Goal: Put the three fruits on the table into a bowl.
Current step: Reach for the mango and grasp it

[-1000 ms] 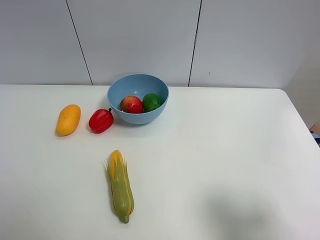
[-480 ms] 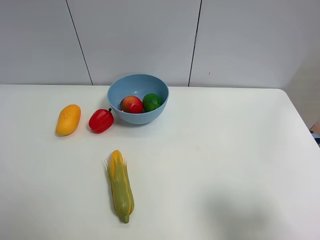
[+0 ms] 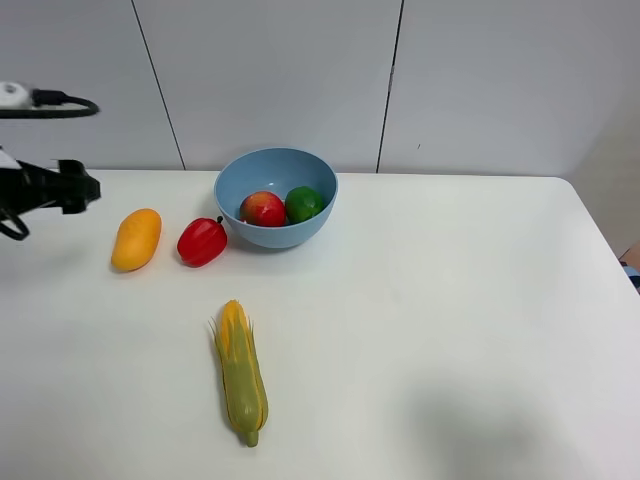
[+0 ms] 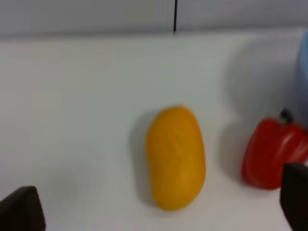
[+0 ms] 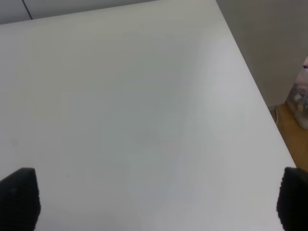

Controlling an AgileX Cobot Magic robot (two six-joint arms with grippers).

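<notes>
With two fruits (image 3: 263, 208) in the bowl (image 3: 300, 233), your left hand (image 3: 72, 187) hung spread and empty, the mango (image 4: 175, 156) just ahead; next it needed lowering around the mango's middle.

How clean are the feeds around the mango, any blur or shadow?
Left wrist view: soft focus, mango and bell pepper edges fuzzy, faint shadows beside each. Exterior high view: sharp, even light; a soft grey shadow on the table front right. Right wrist view: no glare.
</notes>
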